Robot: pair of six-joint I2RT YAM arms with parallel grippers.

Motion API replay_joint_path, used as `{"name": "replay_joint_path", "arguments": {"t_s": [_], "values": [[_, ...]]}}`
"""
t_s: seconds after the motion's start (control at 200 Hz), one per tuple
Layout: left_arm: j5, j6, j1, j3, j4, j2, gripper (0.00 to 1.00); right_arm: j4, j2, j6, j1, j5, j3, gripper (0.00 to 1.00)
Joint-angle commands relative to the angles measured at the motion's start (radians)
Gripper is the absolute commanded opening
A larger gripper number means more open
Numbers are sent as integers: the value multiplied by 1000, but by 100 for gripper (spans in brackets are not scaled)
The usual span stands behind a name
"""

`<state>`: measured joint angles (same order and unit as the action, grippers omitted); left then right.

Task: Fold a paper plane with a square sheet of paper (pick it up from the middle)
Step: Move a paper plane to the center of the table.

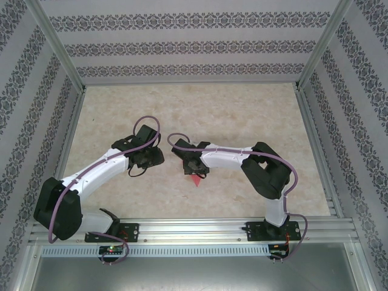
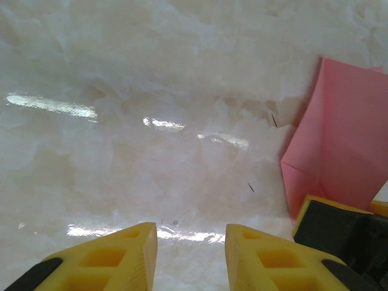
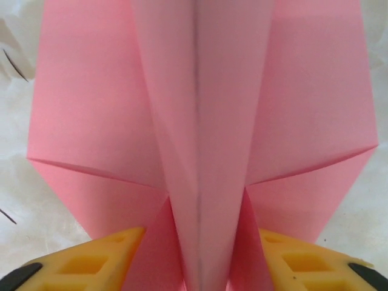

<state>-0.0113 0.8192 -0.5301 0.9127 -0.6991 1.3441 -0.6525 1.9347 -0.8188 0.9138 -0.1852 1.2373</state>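
Note:
The paper plane [image 3: 200, 121] is pink-red, folded, with a raised central ridge and flaps spread to both sides. Its tip [image 1: 195, 180] pokes out from under the right gripper [image 1: 193, 167] at mid-table. In the right wrist view the right gripper [image 3: 200, 267] is open, its yellow fingers [image 3: 103, 260] straddling the ridge and close to the paper on both sides. The left gripper [image 2: 191, 254] is open over bare table, just left of the plane [image 2: 342, 139]. The left gripper [image 1: 151, 159] sits beside the right one. Most of the plane is hidden under the right wrist from above.
The pale marbled tabletop [image 1: 242, 115] lies open behind and around both arms. Patterned walls and aluminium posts [image 1: 57, 45] enclose it. The right gripper's black-and-yellow finger [image 2: 339, 233] shows at the lower right of the left wrist view, touching the paper.

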Motion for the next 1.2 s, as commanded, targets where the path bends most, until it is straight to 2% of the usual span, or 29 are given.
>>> {"name": "replay_joint_path", "arguments": {"t_s": [0.0, 0.255, 0.475, 0.749, 0.864, 0.919, 1.194], "values": [[-16, -17, 14, 22, 29, 13, 36, -2, 34, -4, -30, -15, 0, 48], [-13, -20, 13, 20, 32, 19, 36, -4, 197, -43, 2, 22, 18, 48], [38, -18, 15, 45, -2, 2, 35, -22, 211, -49, -29, 1, 78, 49], [141, -23, 14, 38, -21, -102, 37, -64, 140, 10, -50, -12, 145, 52], [154, -22, 14, 24, -20, -120, 37, -87, 72, 37, -49, -31, 175, 58], [156, -22, 13, 23, -20, -122, 37, -110, 44, 45, -47, -53, 193, 63], [163, -26, 14, 23, -20, -127, 37, -163, -64, 62, -46, -117, 225, 68]]}}
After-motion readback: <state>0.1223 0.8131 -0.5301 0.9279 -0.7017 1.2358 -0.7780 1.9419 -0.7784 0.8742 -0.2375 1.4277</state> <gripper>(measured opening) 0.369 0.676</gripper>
